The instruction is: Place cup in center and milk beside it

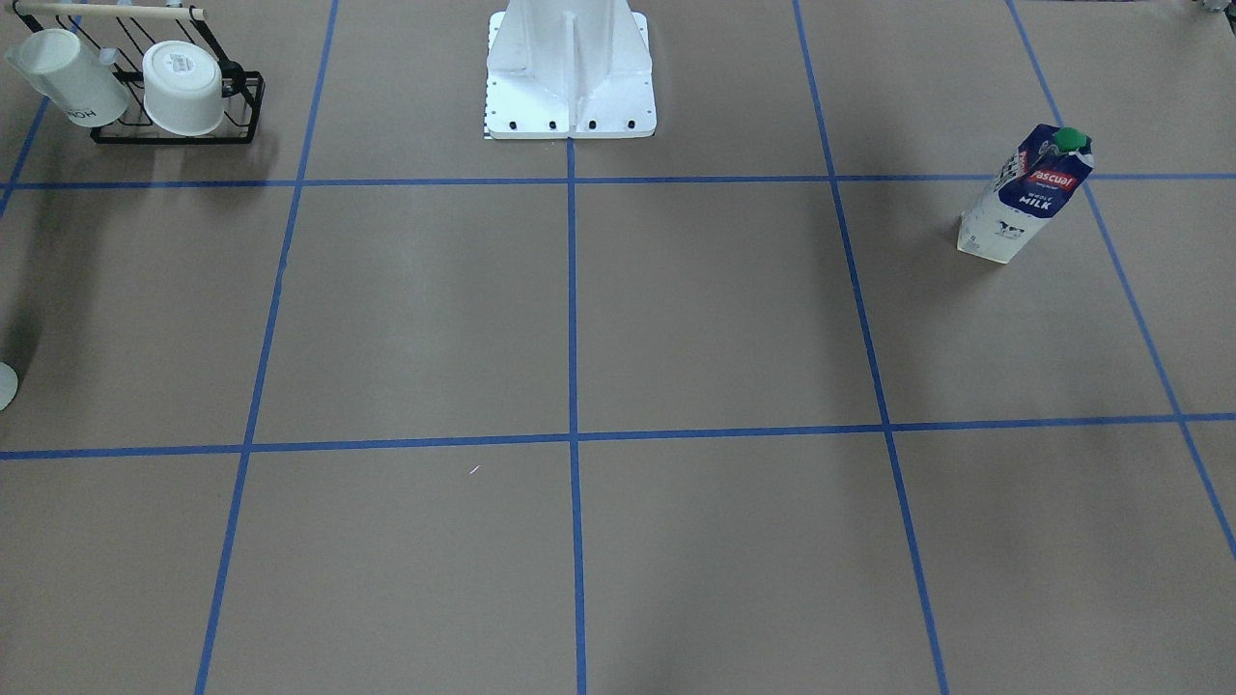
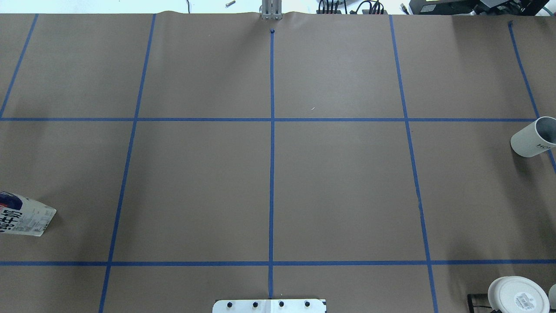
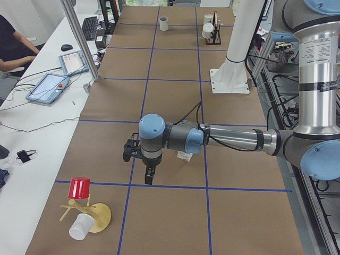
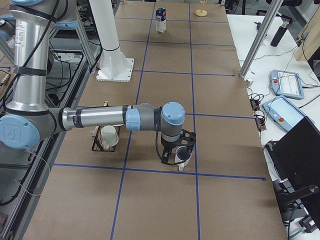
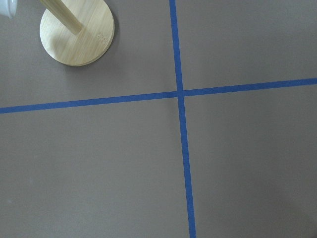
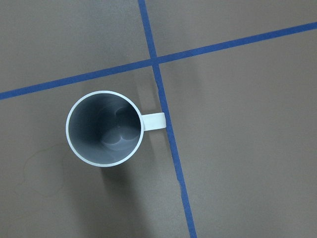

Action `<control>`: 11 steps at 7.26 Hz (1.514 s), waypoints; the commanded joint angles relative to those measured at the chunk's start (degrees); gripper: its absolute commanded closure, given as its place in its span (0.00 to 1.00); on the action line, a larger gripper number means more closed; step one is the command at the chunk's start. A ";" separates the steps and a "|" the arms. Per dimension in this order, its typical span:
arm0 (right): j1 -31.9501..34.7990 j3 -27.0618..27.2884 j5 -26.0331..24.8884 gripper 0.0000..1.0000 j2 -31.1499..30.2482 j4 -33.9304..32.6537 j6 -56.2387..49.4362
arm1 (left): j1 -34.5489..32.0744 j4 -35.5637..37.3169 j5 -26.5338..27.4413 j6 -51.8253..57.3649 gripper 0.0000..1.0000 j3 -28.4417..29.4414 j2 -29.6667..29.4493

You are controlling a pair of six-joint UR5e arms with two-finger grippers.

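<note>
The cup is a white mug with a grey inside and a loop handle. It stands upright by a tape crossing, at the right edge of the overhead view, where dark letters show on its side. My right gripper hangs just above the cup; it is open. The milk stands upright far off on my left side. My left gripper points down over another crossing, away from the milk; it is open. The center is bare.
A black wire rack holds a lettered white mug and a squat white cup near the cup. A wooden stand with a red cup is by my left gripper. The robot base stands beside the table.
</note>
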 commanded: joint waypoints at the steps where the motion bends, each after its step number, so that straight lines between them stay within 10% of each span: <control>1: 0.00 0.06 0.00 0.00 0.02 -0.01 0.00 | 0.00 0.00 0.02 0.00 0.02 -0.03 0.00; 11: -2.53 -3.44 2.19 0.00 9.16 2.87 0.70 | 0.43 -8.52 0.28 -0.79 0.02 -0.12 -1.58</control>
